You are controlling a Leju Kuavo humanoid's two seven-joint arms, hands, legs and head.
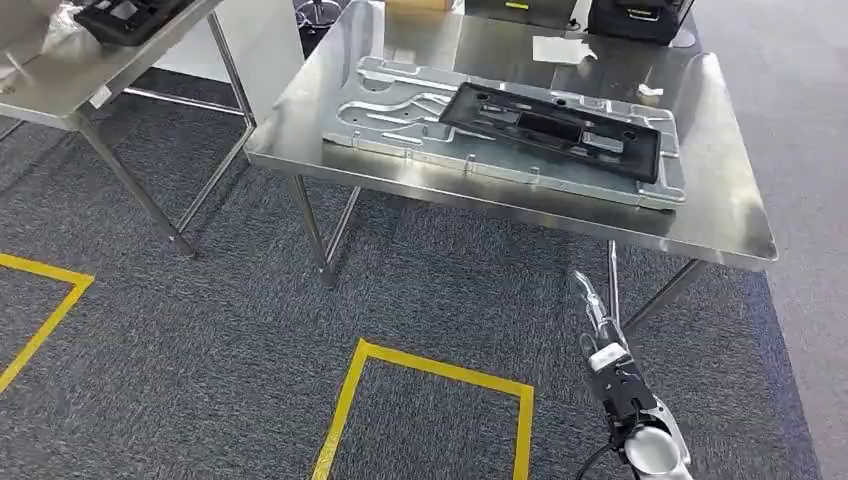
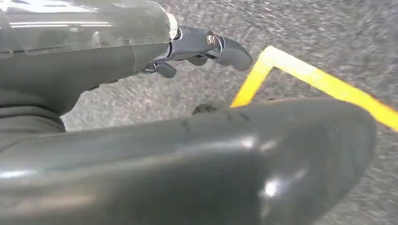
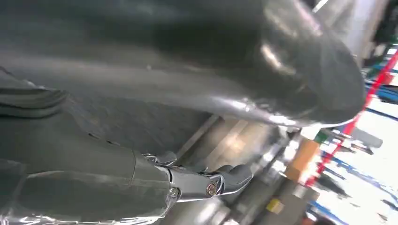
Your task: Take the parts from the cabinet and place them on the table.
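Floor [image 1: 200, 330]: grey carpet, marked with yellow tape lines [image 1: 430, 368] forming a square outline ahead of the robot and another at the left edge.
Bench [image 1: 720, 215]: stainless steel, on thin metal legs, standing just beyond the taped square; carries both parts.
Second bench [image 1: 60, 95]: steel, at upper left, well apart from the first, with a dark object on its top.
Silver part [image 1: 400, 125]: large stamped metal panel, lying flat across the middle of the bench.
Black part [image 1: 550, 128]: long dark plastic panel, resting flat on top of the silver part, toward its right half.
Right robot hand [image 3: 206, 183]: hanging low beside the bench leg, fingers open and nearly straight, nothing in its grasp.
Left robot hand [image 2: 202, 47]: hanging over the carpet near a yellow tape corner, fingers slightly bent and apart, holding nothing.
White paper [image 1: 562, 48]: small sheet at the far side of the bench.
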